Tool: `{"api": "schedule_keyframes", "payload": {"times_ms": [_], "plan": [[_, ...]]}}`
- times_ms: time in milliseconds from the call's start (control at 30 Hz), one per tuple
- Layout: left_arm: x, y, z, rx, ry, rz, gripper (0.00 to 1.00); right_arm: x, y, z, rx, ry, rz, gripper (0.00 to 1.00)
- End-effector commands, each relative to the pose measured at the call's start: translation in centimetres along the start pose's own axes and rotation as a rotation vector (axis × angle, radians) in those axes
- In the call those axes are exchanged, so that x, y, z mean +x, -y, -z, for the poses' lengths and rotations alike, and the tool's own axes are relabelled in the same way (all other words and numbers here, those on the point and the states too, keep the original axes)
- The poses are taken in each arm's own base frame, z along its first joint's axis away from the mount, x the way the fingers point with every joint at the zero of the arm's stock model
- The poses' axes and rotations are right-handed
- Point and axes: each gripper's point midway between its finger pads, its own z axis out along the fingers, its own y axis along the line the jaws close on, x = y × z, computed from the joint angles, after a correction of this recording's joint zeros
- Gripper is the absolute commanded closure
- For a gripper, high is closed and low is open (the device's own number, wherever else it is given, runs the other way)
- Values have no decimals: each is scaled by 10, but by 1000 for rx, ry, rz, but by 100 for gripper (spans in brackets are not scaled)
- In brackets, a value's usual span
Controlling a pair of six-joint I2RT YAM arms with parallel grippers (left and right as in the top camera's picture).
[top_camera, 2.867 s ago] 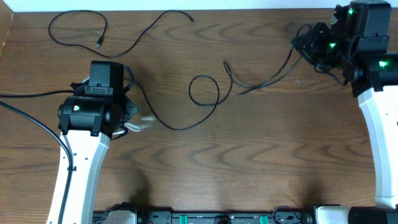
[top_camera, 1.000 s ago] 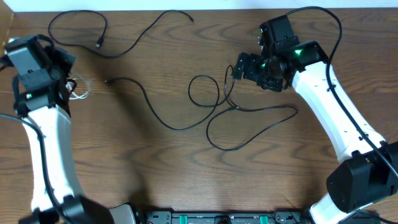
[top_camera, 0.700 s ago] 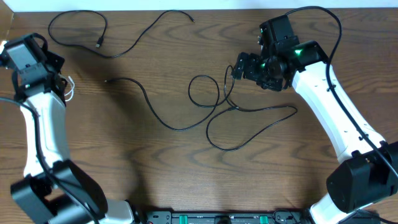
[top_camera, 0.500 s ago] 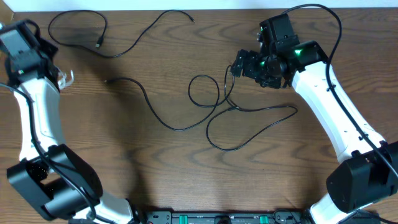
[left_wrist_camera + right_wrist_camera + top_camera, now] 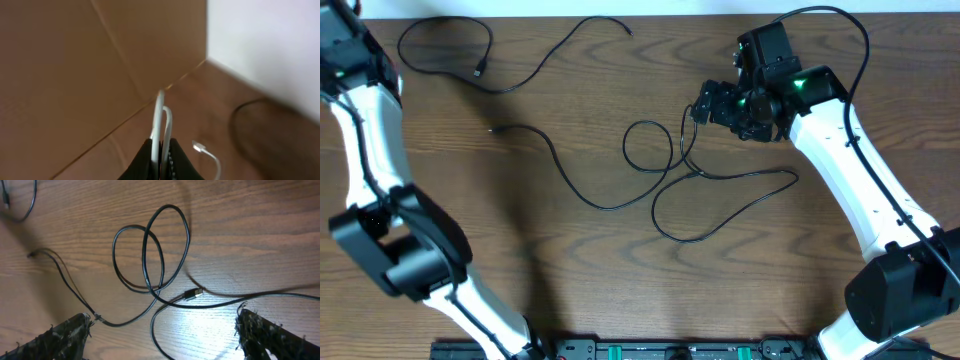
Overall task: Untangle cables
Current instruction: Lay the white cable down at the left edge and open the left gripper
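Observation:
My left gripper (image 5: pixel 161 143) is shut on a folded loop of the white cable (image 5: pixel 159 110), whose small plug end (image 5: pixel 199 147) hangs free to the right. In the overhead view the left arm (image 5: pixel 360 90) reaches to the far-left corner, and its gripper and the white cable are hidden. My right gripper (image 5: pixel 705 103) hovers open above crossed black cables (image 5: pixel 150 245), with a plug (image 5: pixel 192 294) lying between its fingers (image 5: pixel 70 335). One black cable (image 5: pixel 558 160) runs from mid-left into a loop. Another (image 5: pixel 750 173) curves right of it. A third (image 5: pixel 545 62) lies along the far side.
A brown board (image 5: pixel 60 75) and a white wall (image 5: pixel 270 45) stand close in front of the left gripper. The table's far edge (image 5: pixel 640 14) runs along the top. The right arm's thick black wire (image 5: pixel 830 20) arcs above it.
The left arm has swung up and away to the far-left corner, carrying the white cable out of the overhead view. The right arm has moved down and in over the middle of the table, opening its gripper.

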Motion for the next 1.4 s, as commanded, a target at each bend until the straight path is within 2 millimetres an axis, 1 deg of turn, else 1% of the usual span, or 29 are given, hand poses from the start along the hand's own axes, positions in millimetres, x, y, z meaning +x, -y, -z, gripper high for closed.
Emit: {"api": "schedule_keyframes", "payload": {"times_ms": [0,33,67,200,233,267,367,433,533,633,767,800,833,867,900,933,967,1000,1100,1133,1200,1233,1300,1333,1367], "plan": [[24,-22,-27,-105,-50,-92,92,1,-1,-2,3,-6,30,9],[31,-25,-34,-112,-64,-95,92,2,-1,-2,3,-7,29,9],[41,-32,-44,-149,-81,-98,92,2,0,-2,3,-7,29,9],[63,-57,-63,-270,-118,-110,92,2,0,-2,5,-10,29,9],[67,-60,-66,-274,-129,-122,92,2,0,-2,5,-10,29,9],[75,-66,-72,-285,-147,-132,92,2,0,-2,5,-9,29,9],[87,-75,-81,-297,-172,-133,92,2,0,-2,4,-8,29,9],[93,-73,-86,-283,-183,-136,92,2,0,-2,5,-6,29,9],[105,-66,-94,-239,-205,-165,89,2,0,-2,10,-5,29,9],[123,-62,-102,-237,-237,-186,86,4,-2,-2,10,-11,35,9],[153,-56,-115,-230,-293,-251,83,8,-6,-4,6,-16,48,9],[159,-55,-117,-229,-304,-259,77,9,-8,-4,5,-17,52,9],[165,-55,-119,-231,-318,-266,76,10,-9,-4,6,-16,55,9],[171,-55,-120,-231,-330,-272,72,11,-10,-5,9,-14,60,9],[173,-55,-121,-231,-337,-275,63,11,-10,-5,13,-12,64,9],[174,-55,-121,-232,-340,-277,42,12,-12,-5,16,-11,70,9],[173,-56,-121,-233,-337,-275,28,14,-13,-6,15,-13,74,8],[170,-56,-120,-234,-331,-272,24,15,-15,-6,13,-15,79,8],[153,-59,-113,-238,-302,-247,15,19,-19,-7,12,-19,91,7],[142,-61,-108,-244,-280,-215,12,20,-20,-7,11,-20,94,6],[122,-66,-99,-251,-243,-164,11,21,-21,-7,10,-23,97,6],[103,-70,-89,-258,-204,-110,10,22,-22,-7,11,-26,100,6],[80,-75,-77,-258,-159,-33,10,25,-22,-8,14,-33,105,5],[71,-74,-71,-237,-144,5,10,26,-21,-8,16,-37,108,5],[63,-69,-64,-185,-135,42,10,27,-20,-8,21,-43,107,4]]}}
